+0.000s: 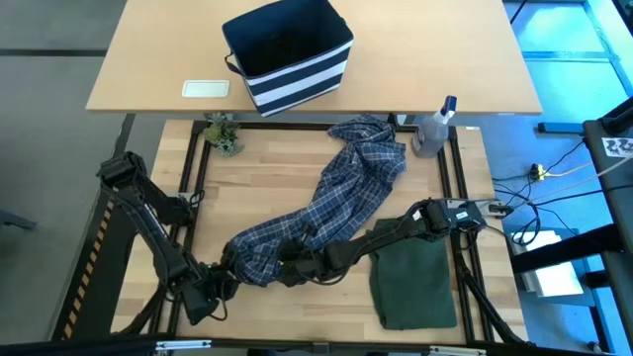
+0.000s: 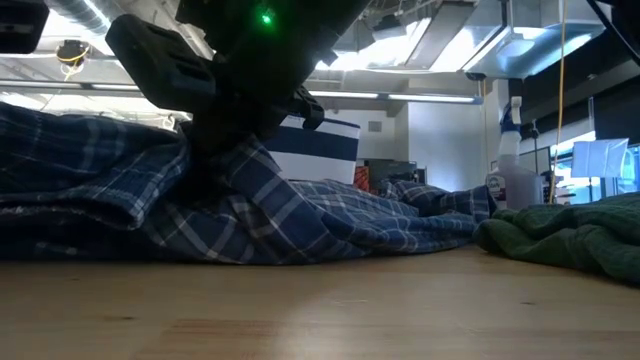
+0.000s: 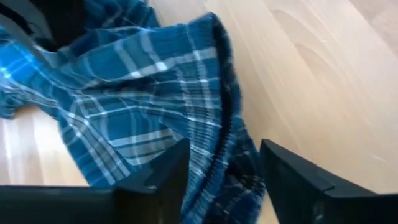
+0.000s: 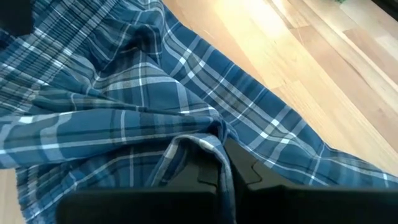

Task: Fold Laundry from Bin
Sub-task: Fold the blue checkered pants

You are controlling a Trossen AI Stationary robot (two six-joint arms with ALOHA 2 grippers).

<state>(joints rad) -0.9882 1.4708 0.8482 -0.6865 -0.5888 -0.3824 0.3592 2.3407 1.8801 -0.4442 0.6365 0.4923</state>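
The blue-and-white plaid shirt (image 1: 336, 198) lies crumpled in a long diagonal band on the wooden table, from the far right to the near left. My right gripper (image 1: 292, 269) is low over its near end and shut on a fold. My left gripper (image 1: 220, 282) is at the shirt's near-left tip, open, with its fingers on either side of the ruffled hem (image 3: 227, 124). The dark olive-green garment (image 1: 413, 279) lies folded flat at the near right. The striped navy bin (image 1: 289, 54) stands on the far table. The black garment is out of view. My left gripper has the shirt's hem (image 3: 217, 168) between its open fingers; I cannot tell whether they touch it. My right gripper pinches a raised fold of the shirt (image 4: 208, 144) between its two fingers, coming low from the table's right side. The shirt around the fold lies slack on the table.
A clear spray bottle (image 1: 435, 127) stands at the far right edge of the work table and a small plant (image 1: 224, 133) at the far left. A white flat object (image 1: 206, 89) lies beside the bin. Bare wood shows at the left (image 1: 247, 188) and along the near edge.
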